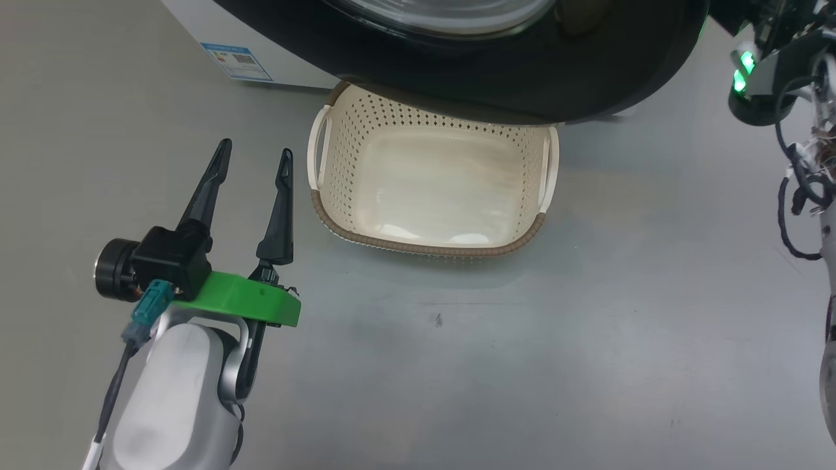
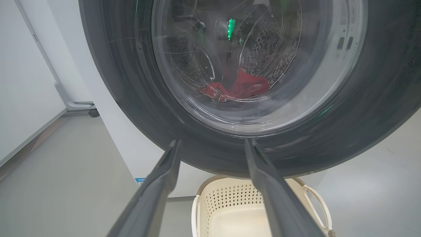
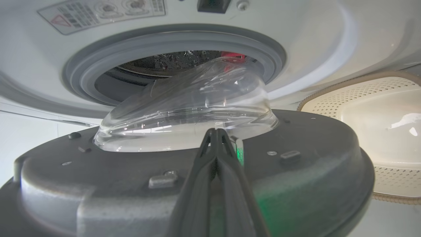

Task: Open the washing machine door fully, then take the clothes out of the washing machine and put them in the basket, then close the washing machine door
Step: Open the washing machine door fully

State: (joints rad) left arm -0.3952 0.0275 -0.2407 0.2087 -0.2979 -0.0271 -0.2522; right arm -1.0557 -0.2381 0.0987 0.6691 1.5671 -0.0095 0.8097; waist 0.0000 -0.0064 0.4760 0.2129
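Observation:
The washing machine door (image 1: 588,72) stands partly open over the far end of the basket (image 1: 424,248), which is empty. My left gripper (image 1: 255,153) is open with nothing in it, left of the basket above the floor. In the left wrist view the left gripper (image 2: 213,143) points at the door's outer face (image 2: 115,98), and the red clothes (image 2: 240,87) show through its glass, lying in the drum. My right gripper (image 3: 215,131) is shut and empty, its tips at the door's grey inner face (image 3: 312,148) just below the glass bowl (image 3: 187,108). A bit of red clothes (image 3: 232,54) shows inside the grey-gasketed opening.
The white washing machine (image 1: 274,46) with a blue sticker (image 1: 236,62) stands at the far left. My right arm's wrist (image 1: 757,78), with green lights and loose cables, is at the right edge. Grey floor surrounds the basket. A white wall and a wheeled stand (image 2: 82,107) are at the left.

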